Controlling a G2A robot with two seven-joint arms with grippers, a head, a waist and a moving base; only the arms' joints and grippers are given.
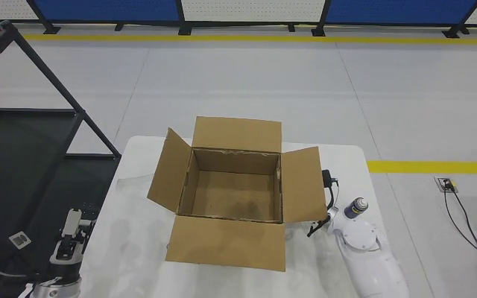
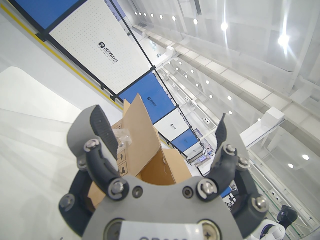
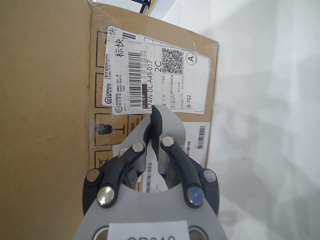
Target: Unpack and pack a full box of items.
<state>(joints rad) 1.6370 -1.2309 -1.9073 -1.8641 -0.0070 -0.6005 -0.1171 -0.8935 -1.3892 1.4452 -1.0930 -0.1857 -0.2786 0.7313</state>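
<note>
Top view: cardboard box (image 1: 227, 244) is sitting open near the middle of the white table (image 1: 123, 246), all four flaps splaying outward. Its interior is showing bare cardboard floor with a dark smudge and no items that I can make out, so I am judging the unpacking half as done or the packing half as not yet started. The opening is reading longer from left to right than front to back, so there is a clear long axis to align with. Right gripper (image 3: 155, 116) is sitting low beside the box's right wall, under the right flap, with its jaws pressed together on nothing; in the right wrist view its tips are pointing straight at the shipping label (image 3: 155, 76) on that wall, close to it, though I cannot tell if they are touching. Left gripper (image 2: 160, 128) is waiting off the table's left edge, well apart from the box, jaws spread wide and aiming upward past a raised flap of the box (image 2: 140, 126). The right arm is therefore the nearer one, and the box is lying directly ahead of its jaws. A small dark blue upright cylinder (image 1: 356, 207) with a silvery top is standing on the table just beside the right arm; likely one of the items, but I cannot identify it.
</note>
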